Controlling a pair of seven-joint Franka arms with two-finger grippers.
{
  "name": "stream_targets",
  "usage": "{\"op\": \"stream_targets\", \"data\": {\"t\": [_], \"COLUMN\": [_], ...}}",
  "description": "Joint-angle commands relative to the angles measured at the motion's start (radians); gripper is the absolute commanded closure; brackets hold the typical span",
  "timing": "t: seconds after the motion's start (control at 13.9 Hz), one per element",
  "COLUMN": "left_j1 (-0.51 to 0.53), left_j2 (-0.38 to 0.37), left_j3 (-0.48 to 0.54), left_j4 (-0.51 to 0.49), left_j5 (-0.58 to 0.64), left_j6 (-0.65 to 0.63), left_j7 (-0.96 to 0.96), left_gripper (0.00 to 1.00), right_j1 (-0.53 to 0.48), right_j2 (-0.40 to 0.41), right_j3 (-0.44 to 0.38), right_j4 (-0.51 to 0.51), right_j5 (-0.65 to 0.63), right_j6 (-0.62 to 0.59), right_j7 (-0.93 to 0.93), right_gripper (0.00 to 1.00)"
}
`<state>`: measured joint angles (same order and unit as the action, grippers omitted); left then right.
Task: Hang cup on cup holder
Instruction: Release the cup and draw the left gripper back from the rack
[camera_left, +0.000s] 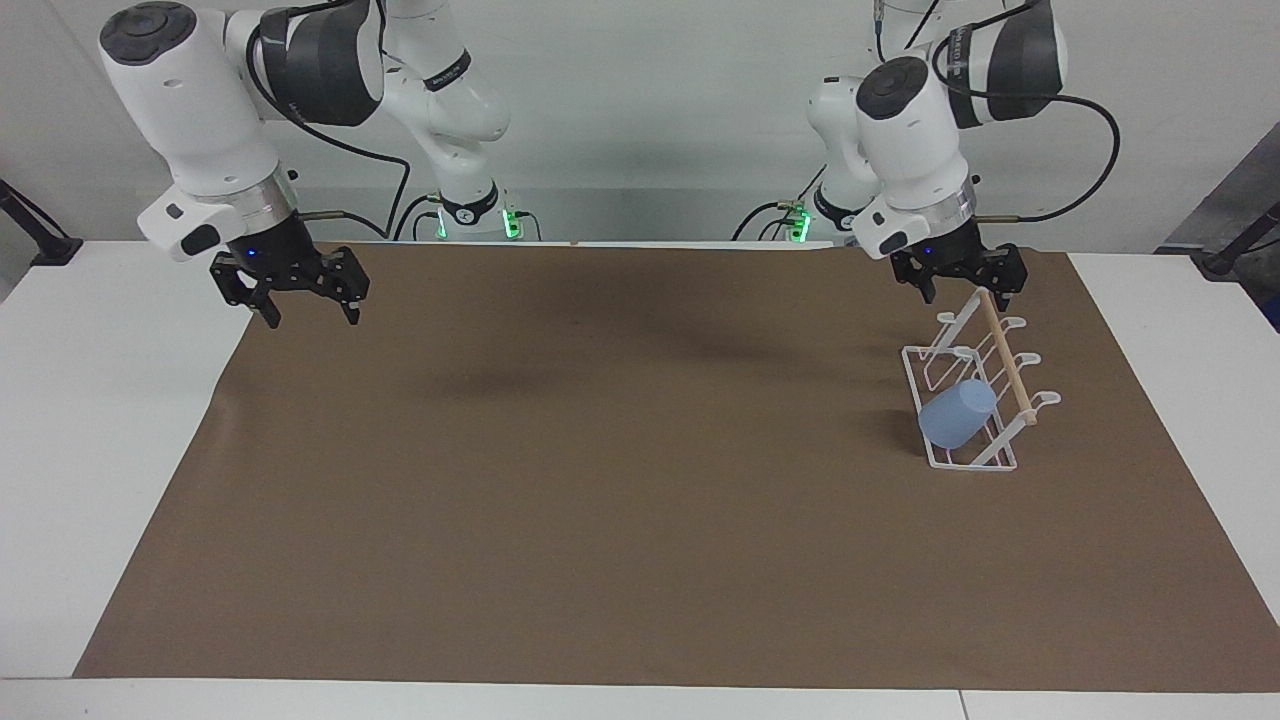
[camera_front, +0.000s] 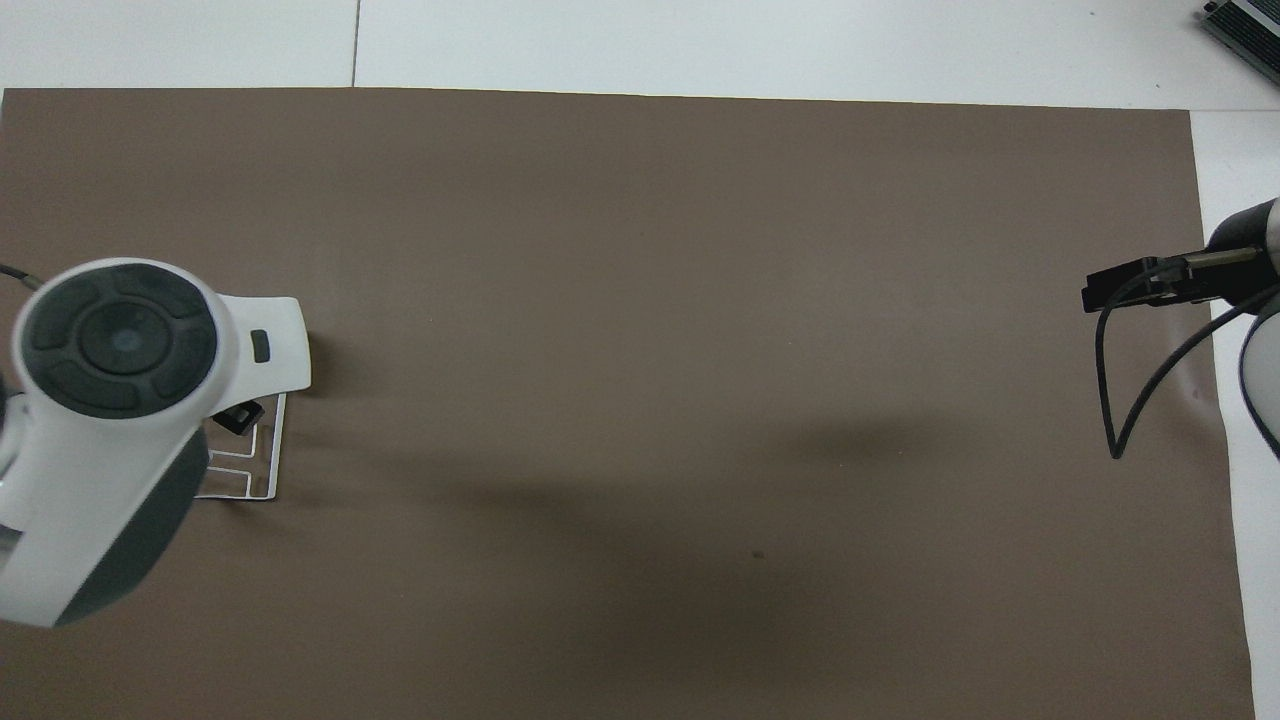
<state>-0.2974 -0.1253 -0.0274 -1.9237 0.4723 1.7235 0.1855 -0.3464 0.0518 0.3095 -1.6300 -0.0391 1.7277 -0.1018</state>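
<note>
Release looked finished to me: small light-blue plastic cup (camera_left: 958, 413) sat on the white wire cup holder (camera_left: 975, 462) at frame right, both wide-open, empty grippers, left (camera_left: 961, 285) and right (camera_left: 305, 300), needing only retreat.

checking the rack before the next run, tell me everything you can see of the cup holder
The cup holder is a white wire rack with a rectangular base frame, a slanted upright frame, rounded prongs and a light wooden dowel along its top. It stands on the brown mat toward the left arm's end of the table. A light-blue cup hangs tilted on it at the end farther from the robots. The left hand hovers open over its nearer end, seemingly clear of the dowel. In the overhead view the arm hides most of it.
</note>
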Motion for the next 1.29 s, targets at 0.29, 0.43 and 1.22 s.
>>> {"op": "stream_targets", "data": {"t": [0.29, 0.43, 1.22], "left_j1": [0.191, 0.205, 0.204], "left_j2": [-0.002, -0.004, 0.102], "left_j3": [-0.006, -0.006, 0.016], "left_j4": [0.075, 0.089, 0.325], "left_j5": [-0.375, -0.397, -0.498], "left_j6": [-0.076, -0.105, -0.275], "left_j7": [-0.131, -0.207, -0.216], "left_gripper": [0.0, 0.0, 0.0], "right_j1": [-0.008, -0.008, -0.008], "right_j2": [-0.015, -0.015, -0.015], "right_j3": [0.005, 0.005, 0.005], "right_j4": [-0.019, -0.019, -0.019], "right_j5": [-0.002, -0.002, -0.002], "right_j6": [0.003, 0.004, 0.003], "right_j7": [-0.022, -0.022, -0.022], "right_gripper": [0.0, 0.0, 0.0]}}
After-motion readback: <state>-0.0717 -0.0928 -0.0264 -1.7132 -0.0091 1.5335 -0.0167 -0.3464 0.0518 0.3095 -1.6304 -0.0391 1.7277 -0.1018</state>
